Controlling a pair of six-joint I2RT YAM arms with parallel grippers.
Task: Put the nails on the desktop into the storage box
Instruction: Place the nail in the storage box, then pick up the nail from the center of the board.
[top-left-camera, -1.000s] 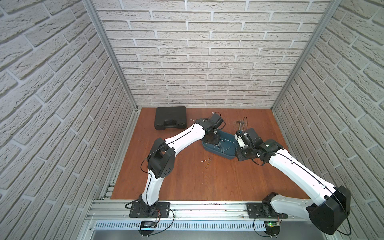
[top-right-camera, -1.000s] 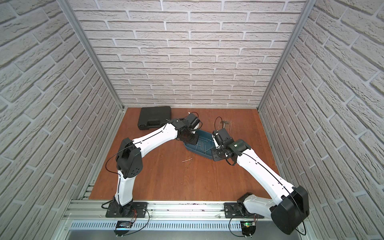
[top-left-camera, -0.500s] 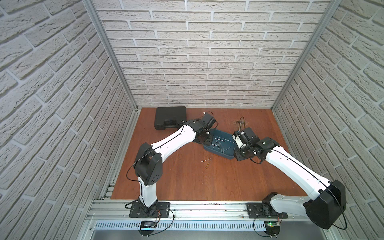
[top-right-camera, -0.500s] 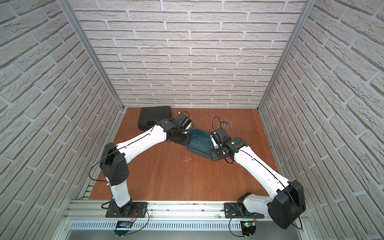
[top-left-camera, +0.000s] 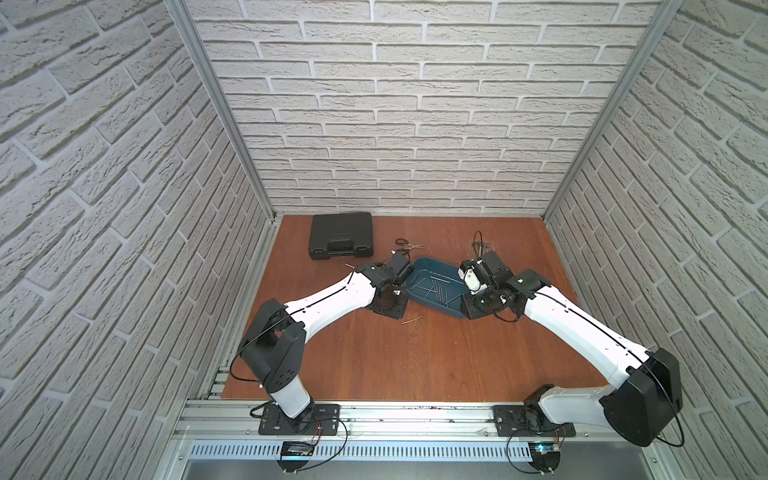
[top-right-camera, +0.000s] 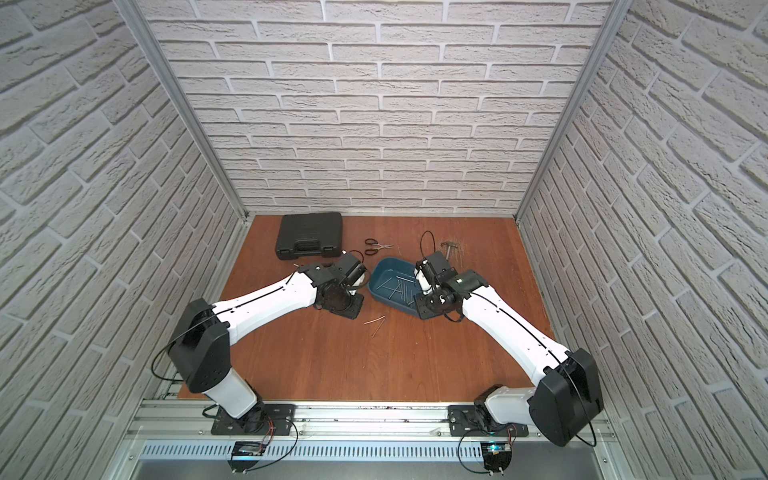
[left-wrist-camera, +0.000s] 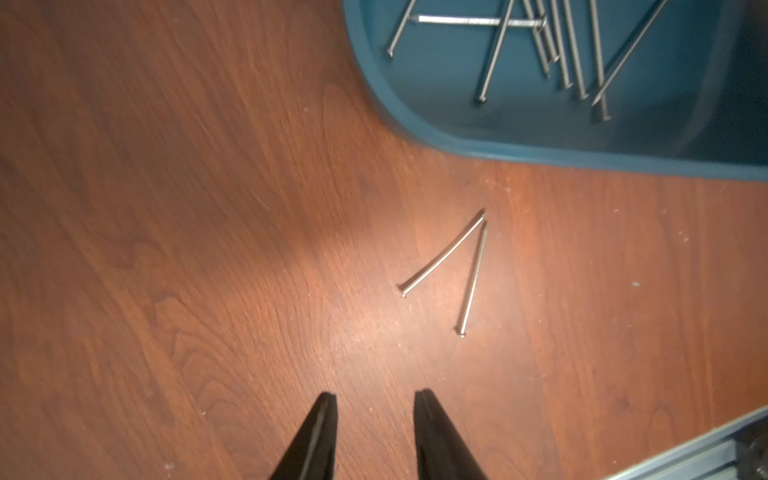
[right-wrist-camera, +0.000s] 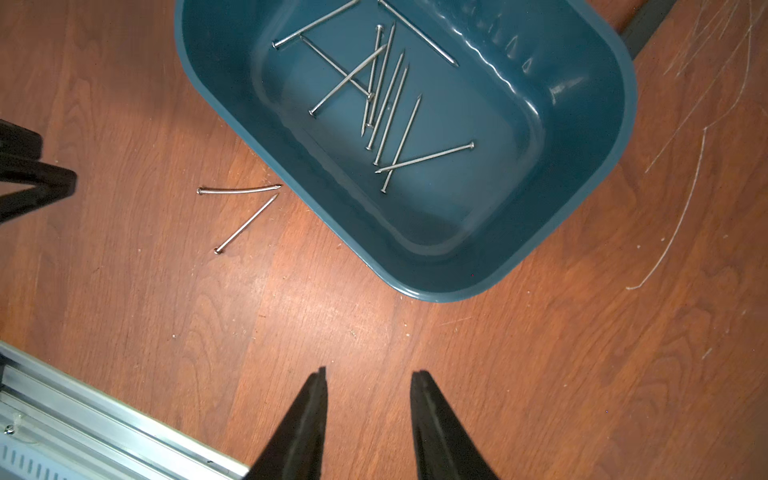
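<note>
Left gripper (left-wrist-camera: 375, 395): fingers spread, nothing between them, tips over bare desktop (left-wrist-camera: 187, 249). Ahead of the tips there's clear wood, then two loose nails (left-wrist-camera: 471, 278) lying in a V with points nearly meeting, one slightly bent. Just past the nail points is the storage box (left-wrist-camera: 419, 126) rim; they don't touch. Right gripper (right-wrist-camera: 370, 372): fingers also apart and empty, open wood from its tips to the box's rounded corner. Roughly ten boxed nails (right-wrist-camera: 386, 95) crisscross its floor. Aluminium rail (right-wrist-camera: 83, 415) edge runs off to one side of the right fingers. Black case (top-left-camera: 340, 235) and scissors (top-left-camera: 409, 245) sit well away.
</note>
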